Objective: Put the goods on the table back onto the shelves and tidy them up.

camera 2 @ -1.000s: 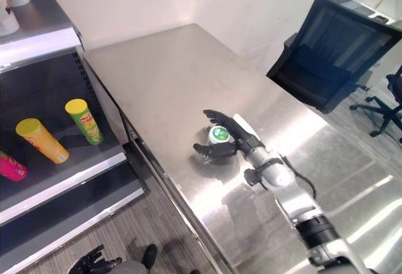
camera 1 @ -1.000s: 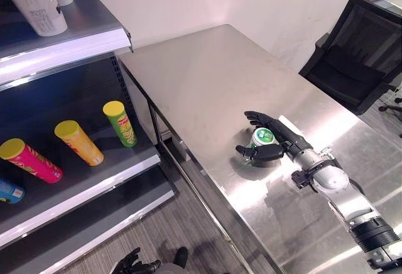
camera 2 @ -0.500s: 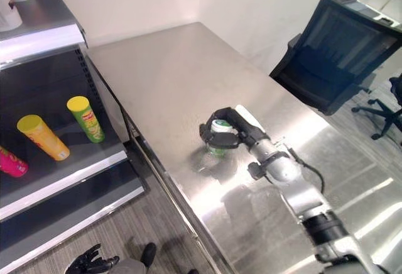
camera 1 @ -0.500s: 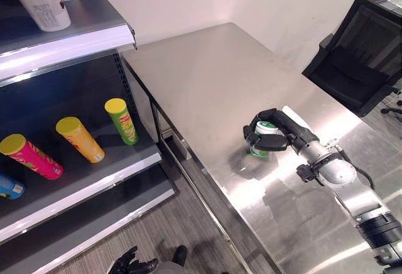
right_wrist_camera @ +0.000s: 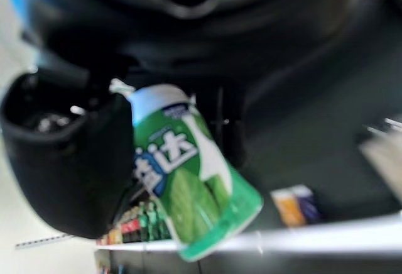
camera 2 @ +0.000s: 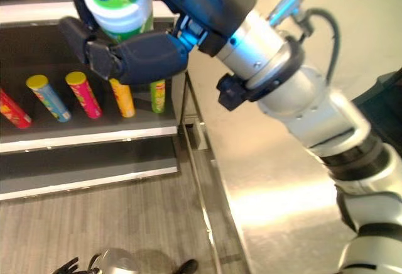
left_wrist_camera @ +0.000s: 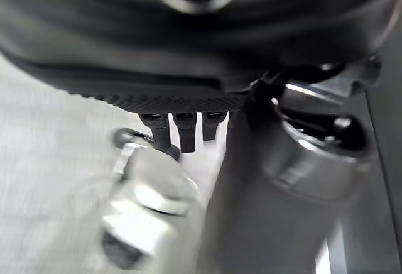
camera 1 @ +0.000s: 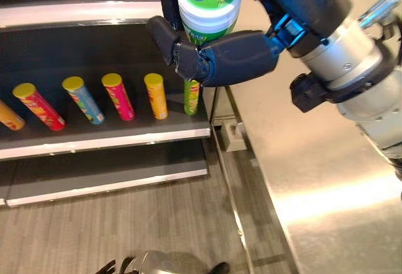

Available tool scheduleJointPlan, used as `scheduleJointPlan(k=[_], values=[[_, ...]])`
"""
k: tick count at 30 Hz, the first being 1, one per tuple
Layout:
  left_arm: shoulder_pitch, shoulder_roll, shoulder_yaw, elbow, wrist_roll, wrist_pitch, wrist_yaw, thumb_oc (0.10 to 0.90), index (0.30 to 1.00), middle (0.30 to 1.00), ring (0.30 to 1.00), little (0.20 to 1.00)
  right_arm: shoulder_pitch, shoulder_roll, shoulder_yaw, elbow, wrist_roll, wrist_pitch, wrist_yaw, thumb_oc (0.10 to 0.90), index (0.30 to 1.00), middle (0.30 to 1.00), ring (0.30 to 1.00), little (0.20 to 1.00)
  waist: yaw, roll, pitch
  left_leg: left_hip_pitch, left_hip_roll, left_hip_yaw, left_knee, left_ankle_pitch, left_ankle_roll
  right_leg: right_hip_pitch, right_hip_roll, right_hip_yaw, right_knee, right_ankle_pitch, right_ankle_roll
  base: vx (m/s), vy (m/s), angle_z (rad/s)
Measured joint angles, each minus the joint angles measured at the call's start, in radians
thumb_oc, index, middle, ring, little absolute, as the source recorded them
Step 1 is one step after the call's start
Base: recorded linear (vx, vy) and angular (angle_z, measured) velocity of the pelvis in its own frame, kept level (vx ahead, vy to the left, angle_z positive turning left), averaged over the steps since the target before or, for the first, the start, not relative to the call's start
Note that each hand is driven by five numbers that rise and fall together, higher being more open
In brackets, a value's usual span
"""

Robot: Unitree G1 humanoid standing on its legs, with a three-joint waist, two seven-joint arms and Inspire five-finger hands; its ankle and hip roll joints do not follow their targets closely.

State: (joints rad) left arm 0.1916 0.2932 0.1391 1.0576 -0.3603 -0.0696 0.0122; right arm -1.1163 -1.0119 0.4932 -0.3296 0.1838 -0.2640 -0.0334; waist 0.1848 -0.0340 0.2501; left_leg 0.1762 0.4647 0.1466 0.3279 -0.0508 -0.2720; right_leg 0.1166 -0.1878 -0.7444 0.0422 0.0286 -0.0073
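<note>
A green and white canister (camera 1: 209, 4) with a white lid is held high and close to my head camera, in front of the shelving. My right hand (camera 1: 232, 57) is shut on it, the thumb curled across its lower part and the fingers behind it. In the right wrist view the canister (right_wrist_camera: 188, 173) leans against the thumb (right_wrist_camera: 69, 167), with a shelf edge beyond it. My left hand (camera 1: 113, 266) hangs low near the floor with relaxed fingers (left_wrist_camera: 185, 132).
The middle shelf board (camera 1: 107, 139) carries several tubes standing in a row, from a red one (camera 1: 38, 105) to a green one (camera 1: 191, 97). An upper shelf edge (camera 1: 81, 11) runs above. The steel table (camera 1: 314, 180) stands to the right.
My right hand has lifted the canister off the table and brought it up before the shelves. The camera has swung toward the shelving.
</note>
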Motion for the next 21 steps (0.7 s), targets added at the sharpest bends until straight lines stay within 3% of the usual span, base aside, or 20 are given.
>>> scheduleJointPlan(k=[1, 2, 3, 4, 5, 6, 7, 8, 9, 10, 11, 12, 13, 14, 15, 16, 17, 18, 19, 21], values=[[-0.008, -0.03, -0.013, 0.0, -0.001, -0.004, 0.0, 0.8, 0.9, 0.9, 0.9, 0.9, 0.002, -0.004, -0.001, -0.003, 0.001, -0.001, -0.002, 0.4, 0.3, 0.3, 0.3, 0.3, -0.025, 0.03, -0.029, 0.042, -0.003, 0.039, -0.075, 0.008, 0.0, -0.009, -0.05, 0.019, 0.038, 0.017, 0.025, -0.11, 0.609, 1.97], [-0.016, -0.059, -0.039, -0.003, 0.0, -0.011, -0.004, 0.8, 0.9, 0.9, 0.9, 0.9, 0.007, -0.007, -0.008, -0.001, 0.004, -0.001, -0.004, 0.4, 0.3, 0.3, 0.3, 0.3, -0.05, 0.072, -0.078, 0.057, -0.035, 0.04, -0.213, 0.026, 0.0, -0.011, -0.095, 0.027, 0.041, 0.048, 0.063, -0.08, 0.604, 1.37], [-0.022, -0.095, -0.069, -0.008, 0.009, -0.012, -0.021, 0.8, 0.9, 0.9, 0.9, 0.9, 0.038, 0.003, -0.05, -0.001, 0.01, -0.001, 0.001, 0.4, 0.3, 0.3, 0.3, 0.3, -0.052, 0.096, -0.12, 0.057, -0.11, 0.032, -0.324, 0.029, 0.004, -0.012, -0.15, 0.044, 0.038, 0.091, 0.108, -0.07, 0.406, 1.33], [-0.009, -0.127, -0.121, -0.049, 0.013, -0.012, -0.027, 0.8, 0.9, 0.9, 0.9, 0.9, 0.059, 0.016, -0.079, -0.002, 0.026, 0.003, -0.012, 0.4, 0.3, 0.3, 0.3, 0.3, -0.06, 0.136, -0.164, 0.066, -0.172, 0.09, -0.391, 0.052, 0.019, -0.023, -0.188, 0.035, 0.042, 0.127, 0.122, -0.05, 0.407, 0.74], [-0.01, -0.099, -0.145, -0.067, 0.019, -0.014, -0.027, 0.8, 0.9, 0.9, 0.9, 0.9, 0.111, 0.061, -0.102, -0.003, 0.031, -0.015, -0.029, 0.4, 0.3, 0.3, 0.3, 0.3, -0.038, 0.077, -0.176, 0.077, -0.252, 0.098, -0.417, 0.02, 0.028, -0.06, -0.263, 0.082, 0.07, 0.112, 0.14, -0.06, 0.411, 0.13], [-0.011, -0.058, -0.145, -0.069, 0.02, -0.013, -0.022, 0.8, 0.9, 0.9, 0.9, 0.9, 0.123, 0.099, -0.07, -0.001, 0.029, -0.015, -0.023, 0.4, 0.3, 0.3, 0.3, 0.3, -0.021, 0.029, -0.178, 0.071, -0.289, 0.09, -0.412, 0.02, 0.041, -0.089, -0.265, 0.103, 0.086, 0.09, 0.158, -0.04, 0.366, -0.19], [-0.013, -0.014, -0.137, -0.06, 0.031, -0.01, -0.02, 0.8, 0.9, 0.9, 0.9, 0.9, 0.124, 0.101, -0.034, 0.002, 0.015, -0.007, -0.005, 0.4, 0.3, 0.3, 0.3, 0.3, -0.017, -0.008, -0.187, 0.048, -0.301, 0.079, -0.396, 0.015, 0.051, -0.09, -0.235, 0.104, 0.074, 0.095, 0.149, -0.04, 0.343, -0.25], [-0.011, 0.06, -0.125, -0.056, 0.053, -0.011, -0.02, 0.8, 0.9, 0.9, 0.9, 0.9, 0.127, 0.146, -0.018, 0.038, -0.02, 0.006, 0.01, 0.4, 0.3, 0.3, 0.3, 0.3, 0.015, -0.078, -0.186, 0.008, -0.329, 0.084, -0.301, 0.007, 0.038, -0.081, -0.227, 0.089, 0.029, 0.174, 0.054, -0.07, 0.38, 0.15], [-0.012, 0.104, -0.163, -0.059, 0.088, -0.012, -0.018, 0.8, 0.9, 0.9, 0.9, 0.9, 0.115, 0.224, -0.065, 0.135, -0.021, 0.022, -0.014, 0.4, 0.3, 0.3, 0.3, 0.3, 0.051, -0.11, -0.18, -0.154, -0.387, 0.032, -0.244, -0.005, 0.18, -0.086, -0.324, 0.12, -0.027, 0.395, 0.124, -0.14, 0.502, 0.18], [0.001, 0.123, -0.144, -0.044, 0.092, 0.0, -0.019, 0.8, 0.9, 0.9, 0.9, 0.9, 0.123, 0.238, -0.071, 0.148, -0.031, 0.033, -0.016, 0.4, 0.3, 0.3, 0.3, 0.3, 0.036, -0.118, -0.162, -0.171, -0.436, 0.034, -0.223, -0.011, 0.209, -0.096, -0.361, 0.125, -0.028, 0.464, 0.045, -0.14, 0.486, 0.56], [-0.015, 0.129, -0.133, -0.054, 0.096, 0.011, -0.026, 0.8, 0.9, 0.9, 0.9, 0.9, 0.122, 0.247, -0.076, 0.185, -0.035, 0.039, -0.029, 0.4, 0.3, 0.3, 0.3, 0.3, 0.025, -0.11, -0.14, -0.208, -0.47, 0.039, -0.186, -0.029, 0.259, -0.118, -0.404, 0.231, 0.034, 0.5, 0.002, -0.06, 0.329, 1.04], [-0.059, 0.13, -0.151, -0.087, 0.097, 0.006, -0.02, 0.8, 0.9, 0.9, 0.9, 0.9, 0.121, 0.216, -0.051, 0.241, -0.043, 0.046, -0.061, 0.4, 0.3, 0.3, 0.3, 0.3, 0.015, -0.086, -0.12, -0.197, -0.492, -0.044, -0.214, 0.003, 0.294, -0.186, -0.389, 0.516, 0.186, 0.378, 0.097, 0.06, 0.051, 1.64], [-0.11, 0.142, -0.175, -0.123, 0.095, 0.002, -0.019, 0.8, 0.9, 0.9, 0.9, 0.9, 0.108, 0.139, -0.008, 0.281, -0.045, 0.05, -0.057, 0.4, 0.3, 0.3, 0.3, 0.3, 0.0, -0.025, -0.094, -0.205, -0.449, -0.107, -0.243, 0.035, 0.287, -0.18, -0.179, 0.708, 0.227, 0.078, 0.233, 0.1, -0.081, 1.85], [-0.115, 0.165, -0.178, -0.169, 0.088, -0.013, -0.023, 0.8, 0.9, 0.9, 0.9, 0.9, 0.099, 0.099, 0.024, 0.343, -0.047, 0.068, -0.053, 0.4, 0.3, 0.3, 0.3, 0.3, 0.002, -0.033, -0.089, -0.2, -0.439, -0.15, -0.297, 0.08, 0.276, -0.191, -0.016, 0.757, 0.228, -0.055, 0.233, 0.13, -0.154, 1.39], [-0.119, 0.165, -0.169, -0.171, 0.086, -0.013, -0.018, 0.8, 0.9, 0.9, 0.9, 0.9, 0.098, 0.088, 0.028, 0.373, -0.046, 0.085, -0.051, 0.4, 0.3, 0.3, 0.3, 0.3, 0.002, -0.055, -0.089, -0.193, -0.461, -0.166, -0.312, 0.089, 0.278, -0.171, 0.014, 0.67, 0.14, -0.07, 0.184, 0.14, -0.121, 0.7], [-0.103, 0.145, -0.156, -0.167, 0.085, -0.014, -0.016, 0.8, 0.9, 0.9, 0.9, 0.9, 0.095, 0.089, 0.029, 0.384, -0.046, 0.098, -0.049, 0.4, 0.3, 0.3, 0.3, 0.3, 0.008, -0.065, -0.096, -0.187, -0.478, -0.162, -0.32, 0.088, 0.278, -0.135, 0.006, 0.592, 0.029, -0.044, 0.12, 0.13, -0.104, 0.15], [-0.08, 0.127, -0.144, -0.167, 0.083, -0.014, -0.015, 0.8, 0.9, 0.9, 0.9, 0.9, 0.092, 0.092, 0.028, 0.387, -0.044, 0.099, -0.05, 0.4, 0.3, 0.3, 0.3, 0.3, 0.015, -0.057, -0.098, -0.169, -0.476, -0.151, -0.338, 0.088, 0.277, -0.099, 0.005, 0.567, -0.031, -0.019, 0.124, 0.07, -0.052, -0.44], [-0.035, 0.115, -0.137, -0.17, 0.084, -0.013, -0.02, 0.8, 0.9, 0.9, 0.9, 0.9, 0.087, 0.093, 0.028, 0.384, -0.043, 0.097, -0.05, 0.4, 0.3, 0.3, 0.3, 0.3, 0.029, -0.066, -0.101, -0.139, -0.478, -0.122, -0.371, 0.091, 0.274, -0.062, -0.003, 0.545, -0.103, 0.027, 0.143, 0.07, -0.07, -0.45], [0.004, 0.078, -0.142, -0.119, 0.085, 0.013, -0.026, 0.8, 0.9, 0.9, 0.9, 0.9, 0.087, 0.077, 0.007, 0.383, -0.043, 0.093, -0.055, 0.4, 0.3, 0.3, 0.3, 0.3, -0.001, -0.076, -0.105, -0.125, -0.473, -0.125, -0.387, 0.093, 0.267, -0.038, 0.009, 0.529, -0.142, 0.057, 0.145, 0.09, -0.094, -0.37], [0.018, 0.035, -0.147, -0.124, 0.085, 0.011, -0.025, 0.8, 0.9, 0.9, 0.9, 0.9, 0.087, 0.081, -0.003, 0.404, -0.044, 0.099, -0.062, 0.4, 0.3, 0.3, 0.3, 0.3, -0.005, -0.066, -0.106, -0.108, -0.455, -0.13, -0.407, 0.101, 0.256, -0.027, 0.024, 0.52, -0.143, 0.05, 0.137, 0.09, -0.103, 0.1]])
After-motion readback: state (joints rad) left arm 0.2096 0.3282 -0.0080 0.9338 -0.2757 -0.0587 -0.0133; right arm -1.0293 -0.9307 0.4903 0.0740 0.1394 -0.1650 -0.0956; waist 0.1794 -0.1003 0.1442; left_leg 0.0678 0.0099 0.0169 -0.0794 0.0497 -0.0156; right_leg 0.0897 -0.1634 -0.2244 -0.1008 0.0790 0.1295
